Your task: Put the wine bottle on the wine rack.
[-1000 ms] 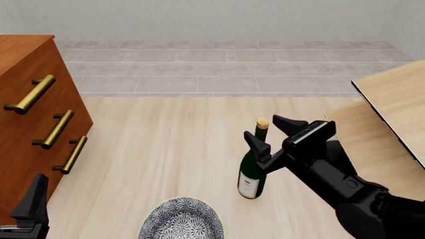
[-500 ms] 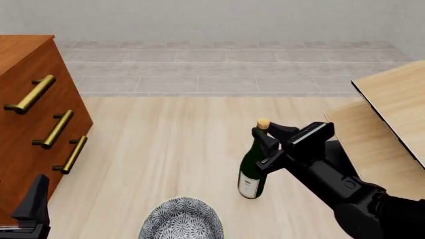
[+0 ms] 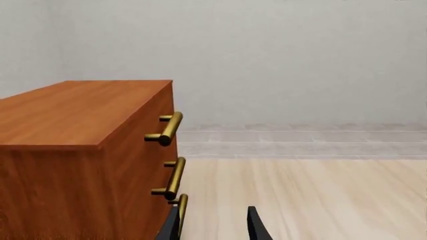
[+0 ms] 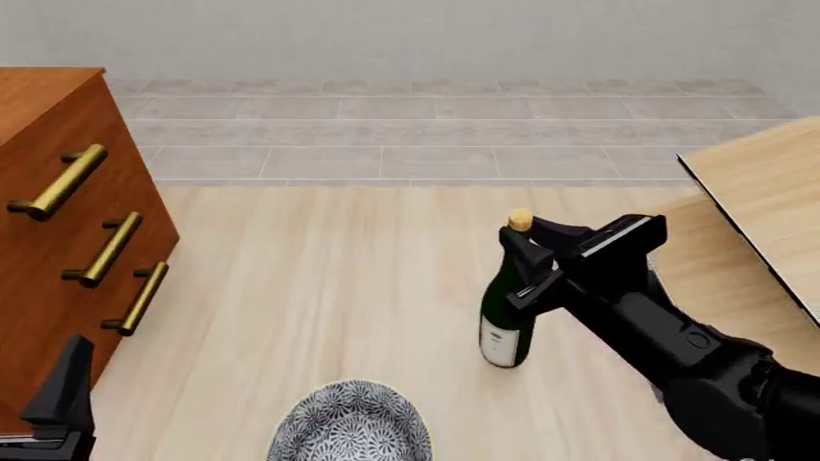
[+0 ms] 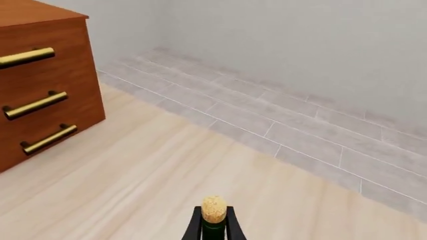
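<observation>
The table (image 4: 321, 288) stretches pale and wide under everything, and the bottle (image 4: 509, 307) held just above it is the landmark here. Well off to the bottle's left sits the reddish-brown cabinet (image 4: 58, 240), three brass handles (image 4: 106, 248) stacked down its front face; the left wrist view looks straight along that cabinet (image 3: 80, 150) with its handles (image 3: 170, 129) catching the light. On the other side of the bottle, close by and partly behind the arm, rises the wine rack (image 4: 756, 211), light slanted boards with a dark edge. The right arm (image 4: 679, 355) reaches in from the near right corner, and its gripper (image 4: 539, 257) is pinching the bottle's neck just under the cork-coloured top, fingers pressed against the dark glass on both sides. The right wrist view confirms it: the cork (image 5: 214, 208) sits right between the two black fingers (image 5: 195, 226), no gap showing. The bottle is upright, white label facing the camera; its base is just off the table. Nearer the camera than the bottle and a little left lies a patterned bowl (image 4: 349, 423), cut off by the frame edge. Far left of the bottle, the left gripper (image 3: 212, 225) hovers just beside the cabinet, its two fingertips apart with nothing between them.
</observation>
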Action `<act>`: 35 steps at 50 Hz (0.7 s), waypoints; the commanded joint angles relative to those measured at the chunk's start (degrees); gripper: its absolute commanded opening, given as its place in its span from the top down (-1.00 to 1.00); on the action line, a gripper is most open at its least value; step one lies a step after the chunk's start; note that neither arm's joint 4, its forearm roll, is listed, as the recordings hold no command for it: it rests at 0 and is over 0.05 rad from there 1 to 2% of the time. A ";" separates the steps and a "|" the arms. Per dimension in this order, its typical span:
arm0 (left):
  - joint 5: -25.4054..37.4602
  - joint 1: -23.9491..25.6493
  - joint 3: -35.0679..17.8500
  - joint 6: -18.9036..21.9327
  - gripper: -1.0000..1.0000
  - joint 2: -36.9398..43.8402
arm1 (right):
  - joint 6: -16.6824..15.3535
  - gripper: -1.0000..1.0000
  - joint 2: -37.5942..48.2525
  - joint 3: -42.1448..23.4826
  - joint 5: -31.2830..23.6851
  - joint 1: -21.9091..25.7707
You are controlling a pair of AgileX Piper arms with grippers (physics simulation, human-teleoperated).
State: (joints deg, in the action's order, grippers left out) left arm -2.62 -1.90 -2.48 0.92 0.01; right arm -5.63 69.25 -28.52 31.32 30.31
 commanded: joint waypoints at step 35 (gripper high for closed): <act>0.03 0.03 -1.30 -1.52 -1.00 0.00 | 7.06 1.00 -16.02 -23.53 -34.73 -10.52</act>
State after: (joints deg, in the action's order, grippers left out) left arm -2.50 -1.82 -3.67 -0.10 0.00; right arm -2.31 54.79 -44.55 5.20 21.40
